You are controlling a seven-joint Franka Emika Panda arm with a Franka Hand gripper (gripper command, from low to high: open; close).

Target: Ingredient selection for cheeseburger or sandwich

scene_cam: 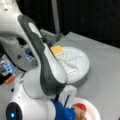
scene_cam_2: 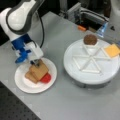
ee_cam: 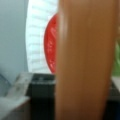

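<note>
In a front view the gripper (scene_cam_2: 37, 62) is hovering low over the white plate (scene_cam_2: 23, 83), its fingers clamping a toast square (scene_cam_2: 39, 70) atop the sandwich (scene_cam_2: 37, 73). A red disc (scene_cam_2: 46, 78) is peeking out just beside them. Well right, the segmented tray (scene_cam_2: 91, 72) is carrying the brown patty (scene_cam_2: 90, 39) and yellow cheese square (scene_cam_2: 112, 50).

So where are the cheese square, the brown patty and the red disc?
cheese square (scene_cam_2: 112, 50): a front view, its middle.
brown patty (scene_cam_2: 90, 39): a front view, its top.
red disc (scene_cam_2: 46, 78): a front view, its exposed edge.
</note>
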